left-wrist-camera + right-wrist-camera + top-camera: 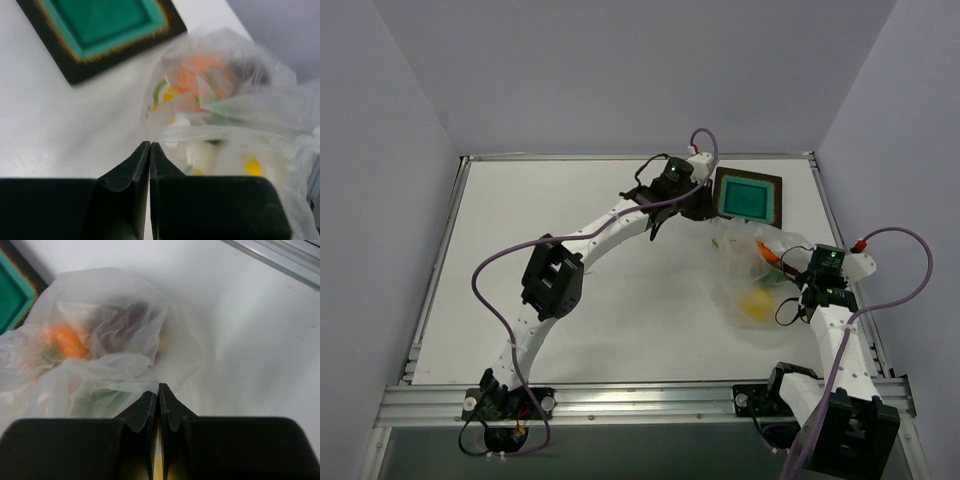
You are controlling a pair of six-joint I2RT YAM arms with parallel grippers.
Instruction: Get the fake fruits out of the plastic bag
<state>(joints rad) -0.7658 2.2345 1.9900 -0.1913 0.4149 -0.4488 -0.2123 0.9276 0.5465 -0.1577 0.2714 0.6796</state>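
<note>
The clear crinkled plastic bag [752,275] lies on the white table right of centre, with the fake fruits inside. A yellow lemon [755,305] and an orange fruit [771,257] show through it. In the right wrist view the orange one [65,342] and a dark red one [127,320] blur through the film [115,370]. My right gripper [159,385] is shut, with a fold of the bag gathered at its tips. My left gripper [150,143] is shut at the bag's far left edge. I see no film between its tips.
A dark square tray with a teal inside [748,196] lies just beyond the bag, close to my left gripper [698,208]. It also shows in the left wrist view [107,30]. The metal table rail [845,240] runs right of my right gripper [802,285].
</note>
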